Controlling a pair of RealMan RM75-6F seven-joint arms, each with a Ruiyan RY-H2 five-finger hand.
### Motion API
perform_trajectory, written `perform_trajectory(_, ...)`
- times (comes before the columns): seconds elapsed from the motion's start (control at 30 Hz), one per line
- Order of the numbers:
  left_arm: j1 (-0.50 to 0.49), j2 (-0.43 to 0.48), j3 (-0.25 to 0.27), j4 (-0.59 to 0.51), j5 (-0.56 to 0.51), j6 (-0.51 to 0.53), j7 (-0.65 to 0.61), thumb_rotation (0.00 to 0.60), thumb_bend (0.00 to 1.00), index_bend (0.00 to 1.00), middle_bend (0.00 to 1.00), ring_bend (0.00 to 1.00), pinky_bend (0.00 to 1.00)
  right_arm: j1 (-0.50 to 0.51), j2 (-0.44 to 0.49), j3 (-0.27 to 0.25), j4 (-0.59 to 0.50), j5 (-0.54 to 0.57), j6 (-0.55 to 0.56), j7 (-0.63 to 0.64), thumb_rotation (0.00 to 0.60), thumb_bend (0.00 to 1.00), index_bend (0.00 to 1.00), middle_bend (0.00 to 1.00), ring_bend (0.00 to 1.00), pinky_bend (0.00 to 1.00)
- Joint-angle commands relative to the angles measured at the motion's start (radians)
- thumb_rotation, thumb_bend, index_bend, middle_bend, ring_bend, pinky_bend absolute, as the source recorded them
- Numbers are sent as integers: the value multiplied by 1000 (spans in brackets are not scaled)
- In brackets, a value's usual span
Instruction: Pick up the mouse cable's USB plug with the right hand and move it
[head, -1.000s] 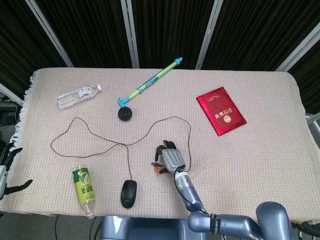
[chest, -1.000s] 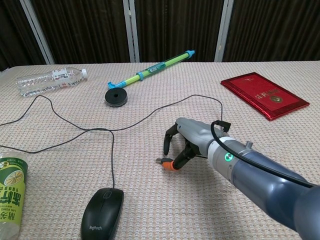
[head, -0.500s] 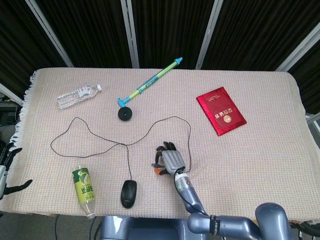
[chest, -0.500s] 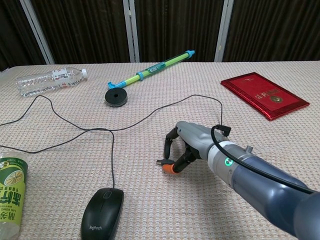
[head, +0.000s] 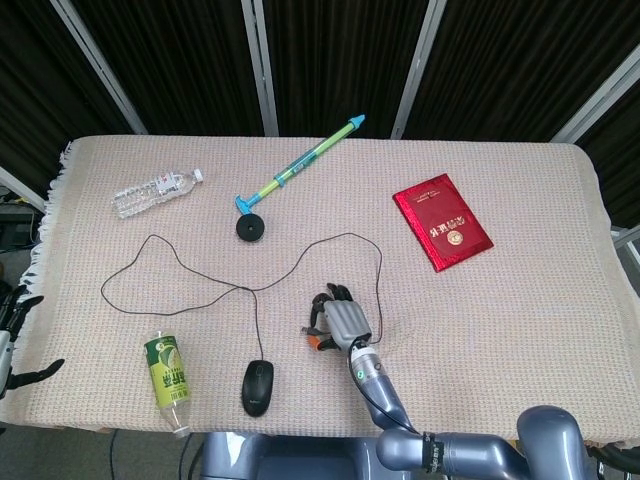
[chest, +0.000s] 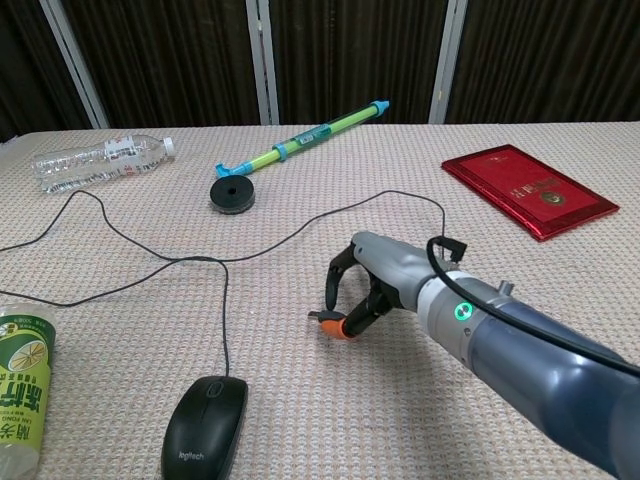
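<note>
Right hand: while my right hand pinches the USB plug at centre frame, both views show its tip.
Left hand: my left hand, lower left, head view only; fingers spread, empty.

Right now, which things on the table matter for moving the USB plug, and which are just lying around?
For the job:
right hand, pinching the plug
USB plug
cable
mouse

Lying about:
red booklet
clear bottle
green-label bottle
green and blue stick
black disc
</note>
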Motion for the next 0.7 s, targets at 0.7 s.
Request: perform_trajectory(0.7,3,-7,1,-12,0,10,31,600,124,149,0,0,0,-185,112,300,-250,-223,110,788,600,343,619,267,0,0)
